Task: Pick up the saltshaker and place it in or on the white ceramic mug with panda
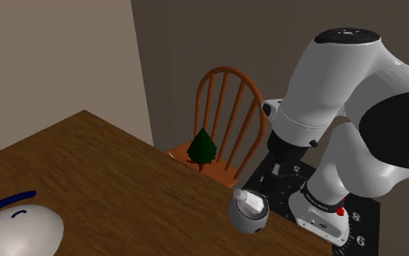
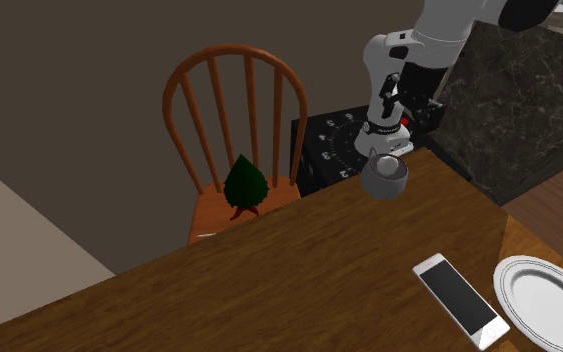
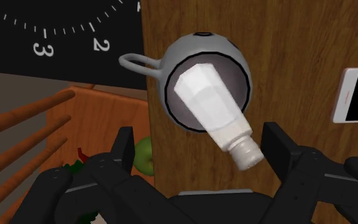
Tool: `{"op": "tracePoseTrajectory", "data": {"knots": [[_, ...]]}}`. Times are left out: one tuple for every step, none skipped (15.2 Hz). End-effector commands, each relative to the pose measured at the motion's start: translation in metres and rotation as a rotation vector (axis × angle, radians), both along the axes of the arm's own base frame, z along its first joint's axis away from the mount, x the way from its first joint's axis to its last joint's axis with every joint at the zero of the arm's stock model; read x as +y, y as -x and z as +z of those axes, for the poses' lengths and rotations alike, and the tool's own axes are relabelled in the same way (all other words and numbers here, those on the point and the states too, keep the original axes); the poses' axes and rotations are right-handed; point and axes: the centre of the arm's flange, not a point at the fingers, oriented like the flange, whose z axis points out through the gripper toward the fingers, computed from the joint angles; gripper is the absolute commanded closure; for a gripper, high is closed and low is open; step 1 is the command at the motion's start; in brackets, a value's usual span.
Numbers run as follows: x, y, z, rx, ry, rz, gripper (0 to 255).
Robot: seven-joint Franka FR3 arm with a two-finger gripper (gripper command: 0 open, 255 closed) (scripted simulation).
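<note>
Brown wood grain covers the table (image 1: 101,174), the largest thing here. The white arm (image 1: 341,73) bends down over its edge. In the second exterior view a reddish wooden spindle-back chair (image 2: 234,110) stands at the mug's ten o'clock, and a black panel with white clock numerals (image 2: 329,145) is at its eleven. A white plate (image 2: 544,300) lies at the mug's four o'clock, and a white phone with a dark screen (image 2: 459,298) lies at its five, both well apart from it.

The gripper (image 3: 199,149) hangs straight above the mug with its black fingers spread wide, touching nothing. A small dark green tree (image 1: 202,149) stands at the mug's nine o'clock, by the chair seat.

The mug (image 3: 203,44) is drawn grey with a dark rim and stands right at the table's edge, its handle reaching out past it. The saltshaker (image 3: 210,105) — white and faceted, with a pale cap — leans tilted inside the mug, base down in the bowl and cap end jutting over the rim.
</note>
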Motion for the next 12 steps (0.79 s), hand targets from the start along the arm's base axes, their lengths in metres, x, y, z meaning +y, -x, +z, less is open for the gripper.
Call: {"op": "tracePoseTrajectory", "data": {"knots": [[0.0,0.0,0.0,0.0,0.0,0.0,0],[0.0,0.0,0.013,0.0,0.0,0.0,0],[0.0,0.0,0.026,0.0,0.0,0.0,0],[0.0,0.001,0.039,0.0,0.0,0.0,0],[0.0,0.001,0.05,0.0,0.0,0.0,0],[0.0,0.001,0.05,0.0,0.0,0.0,0],[0.0,0.001,0.05,0.0,0.0,0.0,0],[0.0,0.001,0.05,0.0,0.0,0.0,0],[0.0,0.001,0.05,0.0,0.0,0.0,0],[0.0,0.001,0.05,0.0,0.0,0.0,0],[0.0,0.001,0.05,0.0,0.0,0.0,0],[0.0,0.001,0.05,0.0,0.0,0.0,0]]}}
